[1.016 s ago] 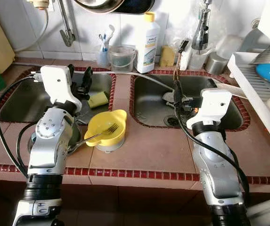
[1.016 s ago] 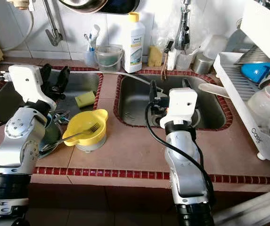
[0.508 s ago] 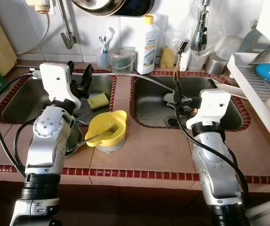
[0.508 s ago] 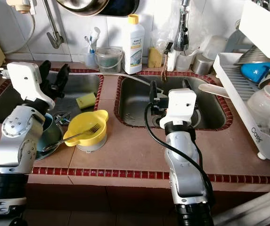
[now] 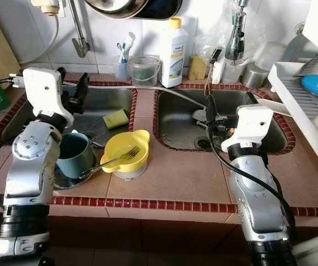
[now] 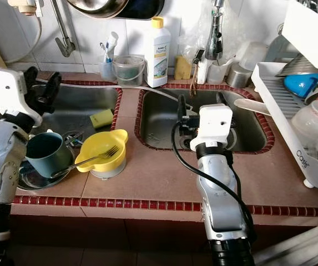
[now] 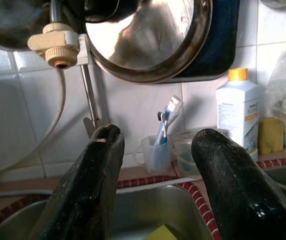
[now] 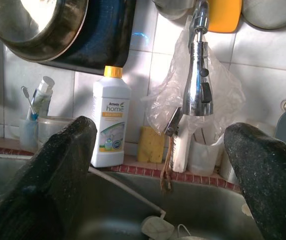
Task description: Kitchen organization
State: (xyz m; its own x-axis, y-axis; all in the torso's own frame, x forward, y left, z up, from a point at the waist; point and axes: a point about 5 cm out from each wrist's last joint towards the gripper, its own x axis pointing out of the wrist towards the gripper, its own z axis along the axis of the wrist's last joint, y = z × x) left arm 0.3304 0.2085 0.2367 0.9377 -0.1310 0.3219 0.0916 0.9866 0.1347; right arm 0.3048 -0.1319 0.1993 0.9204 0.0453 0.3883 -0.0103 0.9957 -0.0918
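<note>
The left gripper (image 5: 70,94), spread and empty, is held above the left sink (image 5: 106,102), the right gripper (image 5: 228,108), likewise spread, above the right sink (image 5: 175,130), while the teal mug (image 5: 72,155) and yellow bowl (image 5: 126,152) with its fork (image 5: 114,159) are left on the counter (image 5: 175,177), presumably awaiting sorting.
</note>
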